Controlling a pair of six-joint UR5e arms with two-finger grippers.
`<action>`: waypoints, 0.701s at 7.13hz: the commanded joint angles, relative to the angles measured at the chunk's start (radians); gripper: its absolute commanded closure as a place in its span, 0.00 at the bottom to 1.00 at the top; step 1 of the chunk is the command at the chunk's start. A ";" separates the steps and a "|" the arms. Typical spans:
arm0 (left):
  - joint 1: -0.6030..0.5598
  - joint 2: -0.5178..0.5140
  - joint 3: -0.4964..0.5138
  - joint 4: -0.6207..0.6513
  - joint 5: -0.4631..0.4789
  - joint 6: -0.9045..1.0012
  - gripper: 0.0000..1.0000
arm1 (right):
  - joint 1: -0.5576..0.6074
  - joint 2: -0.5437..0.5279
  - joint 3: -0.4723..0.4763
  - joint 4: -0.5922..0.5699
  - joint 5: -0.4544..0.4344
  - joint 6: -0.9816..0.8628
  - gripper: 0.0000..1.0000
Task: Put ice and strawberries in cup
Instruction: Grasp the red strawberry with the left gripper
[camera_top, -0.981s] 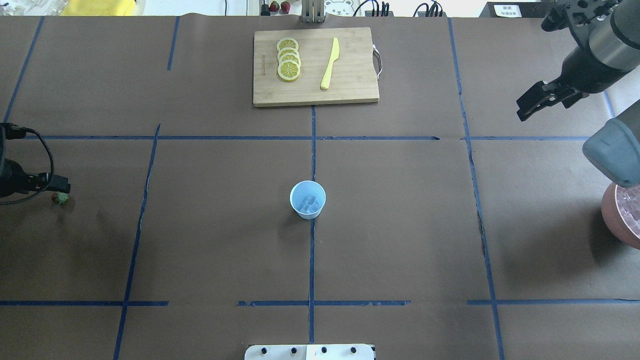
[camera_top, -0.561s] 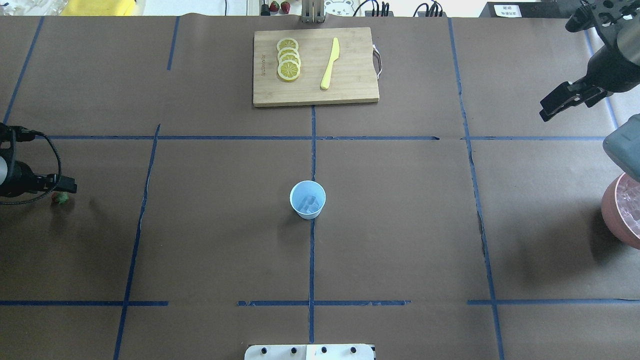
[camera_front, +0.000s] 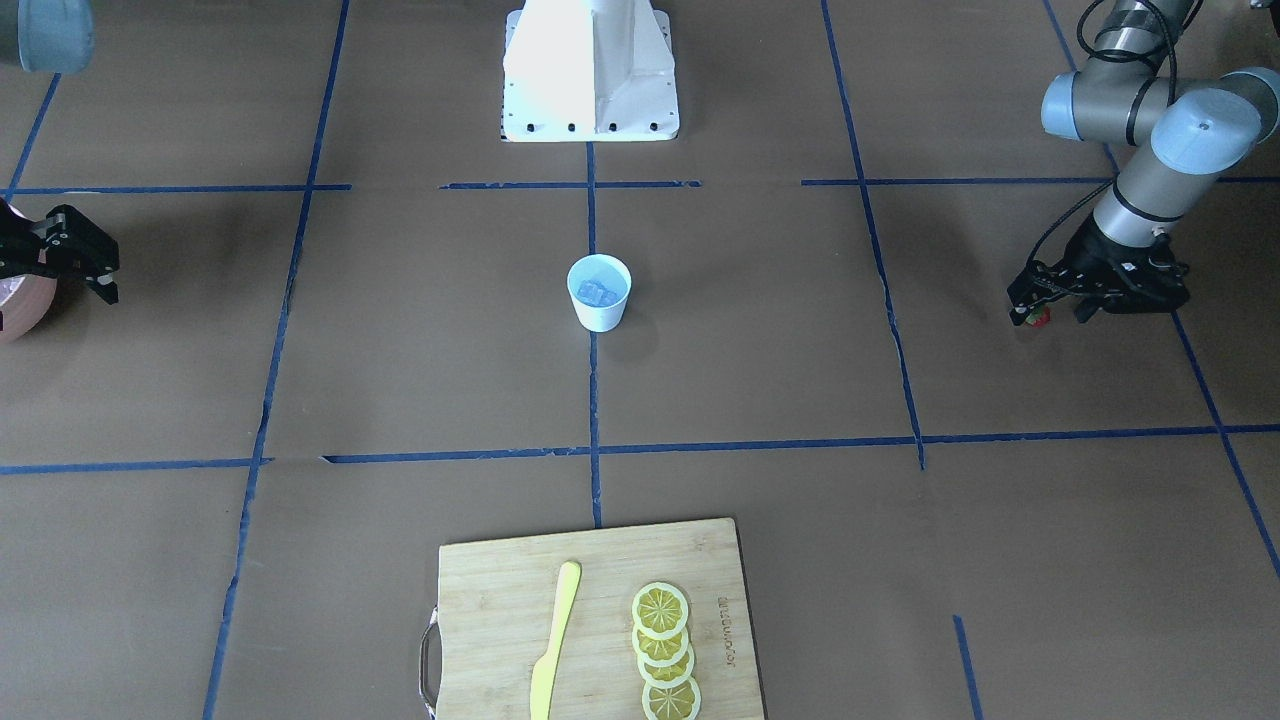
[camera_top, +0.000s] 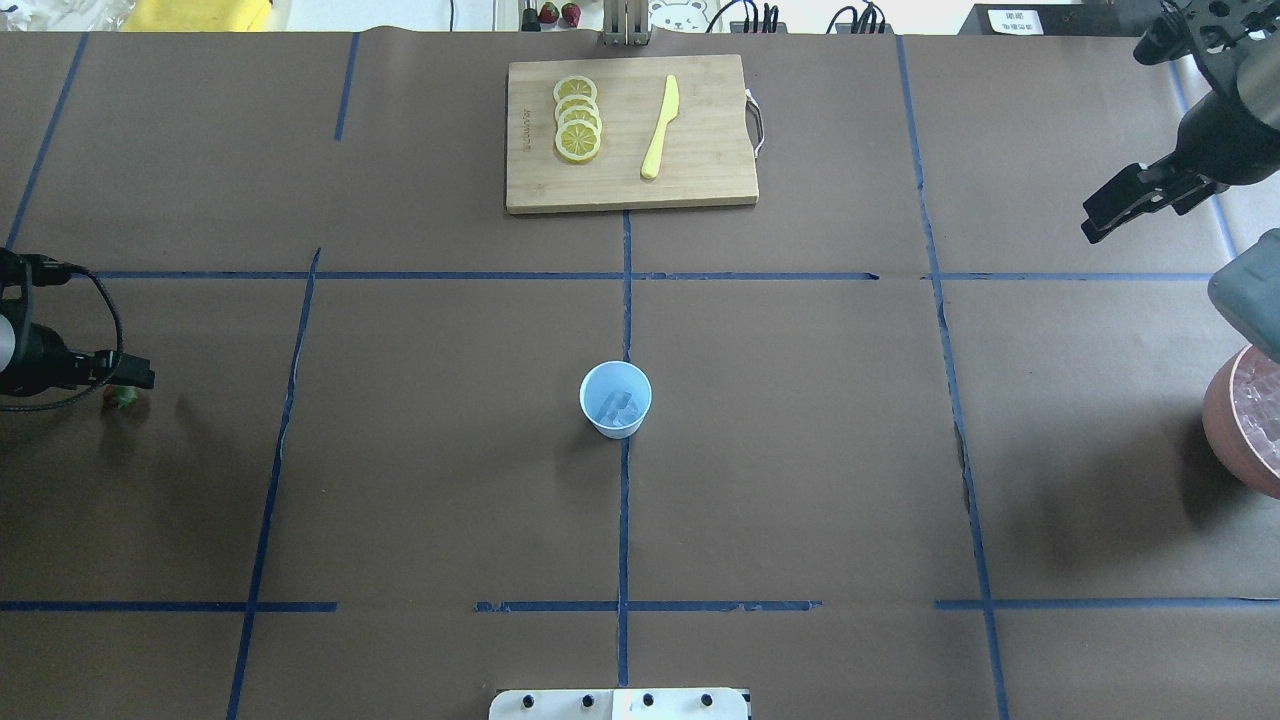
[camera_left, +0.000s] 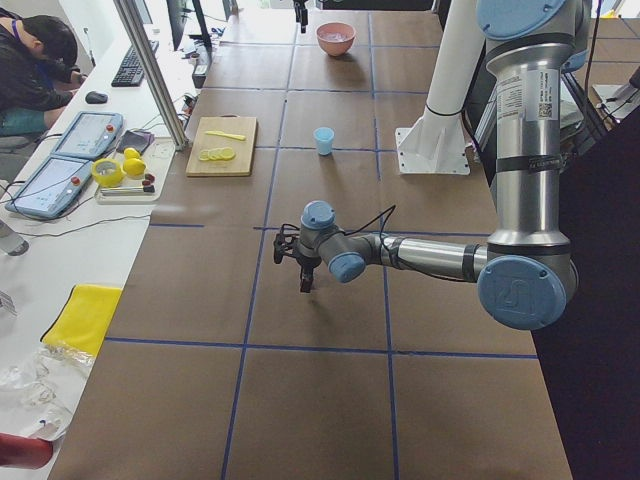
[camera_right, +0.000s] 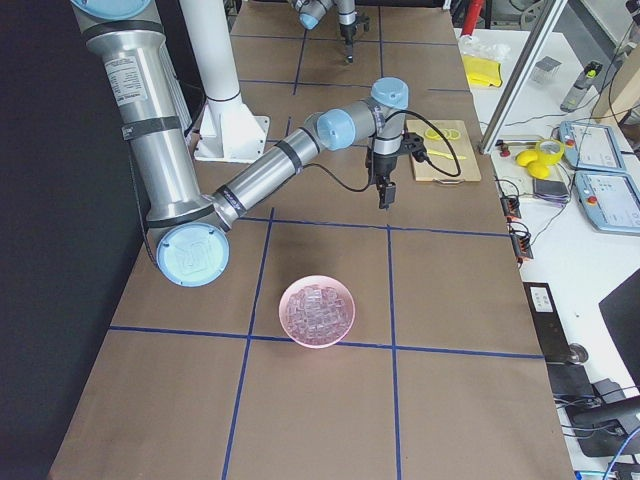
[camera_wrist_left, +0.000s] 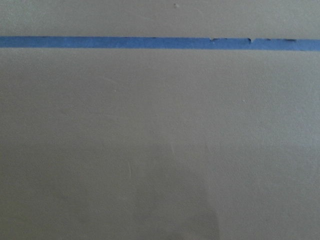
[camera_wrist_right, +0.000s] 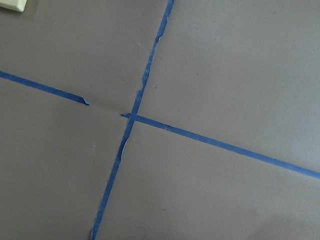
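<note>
Left pincer (camera_front: 1024, 306) sits right at the strawberry (camera_front: 1040, 318); can't tell if it's got hold. I'd centre it, squeeze gently, then head for the far-off cup (camera_front: 599, 292).

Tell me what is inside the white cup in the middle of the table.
The cup holds a few clear ice cubes. No strawberry shows in it; that one is far off, by the left gripper. The floor beneath the cubes is hidden.

- The table (camera_top: 800, 450) is viewed steeply from opposite long edges, overhead and front-facing; the cup (camera_front: 598, 314) is shared.
- Side views are taken from both short edges.
- The left wrist view is held near the tabletop, the right well above it.
</note>
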 joint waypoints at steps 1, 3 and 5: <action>0.003 0.005 -0.005 0.001 -0.003 0.000 0.05 | 0.000 0.000 0.000 0.000 -0.001 0.001 0.01; 0.009 0.007 -0.005 0.001 -0.003 0.000 0.09 | 0.000 0.000 0.000 0.000 -0.001 0.002 0.01; 0.009 0.007 -0.006 0.001 -0.003 0.000 0.17 | 0.000 0.000 0.000 0.000 -0.001 0.003 0.01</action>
